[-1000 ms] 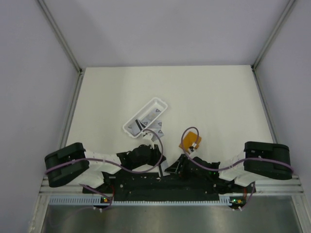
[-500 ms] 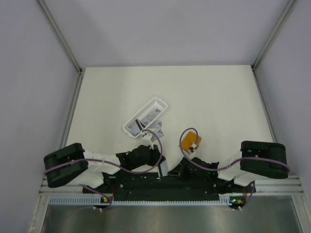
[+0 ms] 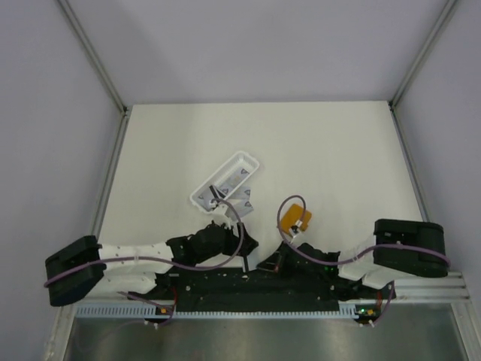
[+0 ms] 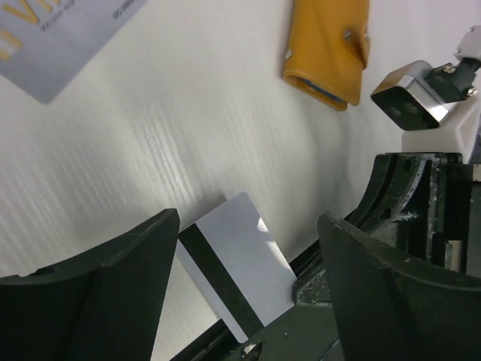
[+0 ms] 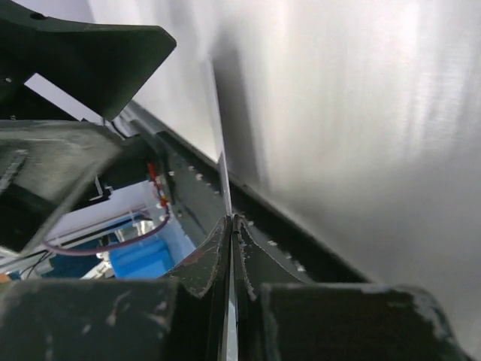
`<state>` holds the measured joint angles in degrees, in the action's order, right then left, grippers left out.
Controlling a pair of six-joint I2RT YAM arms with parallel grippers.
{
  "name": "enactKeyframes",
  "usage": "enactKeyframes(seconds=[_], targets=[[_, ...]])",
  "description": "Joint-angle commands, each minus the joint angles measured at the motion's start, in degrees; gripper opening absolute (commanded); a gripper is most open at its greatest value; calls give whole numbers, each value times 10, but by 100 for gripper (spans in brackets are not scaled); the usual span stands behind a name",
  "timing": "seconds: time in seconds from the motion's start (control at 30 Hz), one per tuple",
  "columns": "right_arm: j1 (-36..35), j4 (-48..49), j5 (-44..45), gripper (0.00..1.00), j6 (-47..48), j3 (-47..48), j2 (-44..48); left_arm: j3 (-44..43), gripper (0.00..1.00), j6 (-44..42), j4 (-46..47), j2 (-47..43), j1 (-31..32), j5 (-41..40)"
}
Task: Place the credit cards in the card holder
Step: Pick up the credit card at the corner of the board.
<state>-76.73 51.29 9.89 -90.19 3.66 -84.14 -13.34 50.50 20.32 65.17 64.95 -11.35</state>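
Note:
A white credit card (image 4: 233,263) with a black stripe stands between the wide-open fingers of my left gripper (image 4: 246,222), touching neither. My right gripper (image 5: 233,219) is shut on that card's lower edge; the card (image 5: 223,177) shows edge-on there. In the top view both grippers meet near the table's front edge, left gripper (image 3: 248,244) beside right gripper (image 3: 269,260). The orange card holder (image 3: 294,218) lies flat on the table just beyond them, also in the left wrist view as the card holder (image 4: 327,45). Another grey credit card (image 4: 60,45) lies further off.
A long white tray (image 3: 225,183) lies at an angle in the middle of the table, with loose cards (image 3: 242,200) at its near end. The black base rail (image 3: 248,282) runs right under both grippers. Walls enclose the table on three sides.
The left gripper has opened and let go of the striped card, while the right gripper has shut on it. The left arm's elbow has swung out to the left.

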Motion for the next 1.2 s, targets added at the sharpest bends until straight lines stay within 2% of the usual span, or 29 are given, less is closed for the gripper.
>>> enactKeyframes(seconds=[0.0, 0.07, 0.17, 0.27, 0.4, 0.53, 0.67, 0.87, 1.03, 1.17], targets=[[-5, -76, 29, 0, 53, -49, 100, -53, 88, -11, -109, -115, 1, -52], [-5, -177, 47, 0, 76, -18, 172, -69, 92, -15, -143, -168, 1, -74], [-5, -341, 92, 0, 120, 21, 302, -73, 93, -14, -171, -235, 1, -96], [-2, -452, 139, 0, 162, 40, 446, -64, 94, -15, -181, -297, 1, -106], [27, -439, 120, 0, 228, 25, 591, -64, 95, -20, -179, -354, 0, -86], [42, -405, 86, 0, 284, 22, 674, -63, 93, -21, -138, -372, 1, -40], [57, -356, 30, 0, 294, 28, 679, -55, 90, -15, -71, -367, 1, 24], [58, -265, -32, 0, 307, 38, 608, -52, 79, -8, 16, -327, 1, 95], [58, -224, -45, 0, 314, 41, 585, -54, 69, -1, 20, -300, 1, 111], [58, -250, -37, 0, 321, 46, 600, -50, 64, 0, 10, -306, 1, 111]])
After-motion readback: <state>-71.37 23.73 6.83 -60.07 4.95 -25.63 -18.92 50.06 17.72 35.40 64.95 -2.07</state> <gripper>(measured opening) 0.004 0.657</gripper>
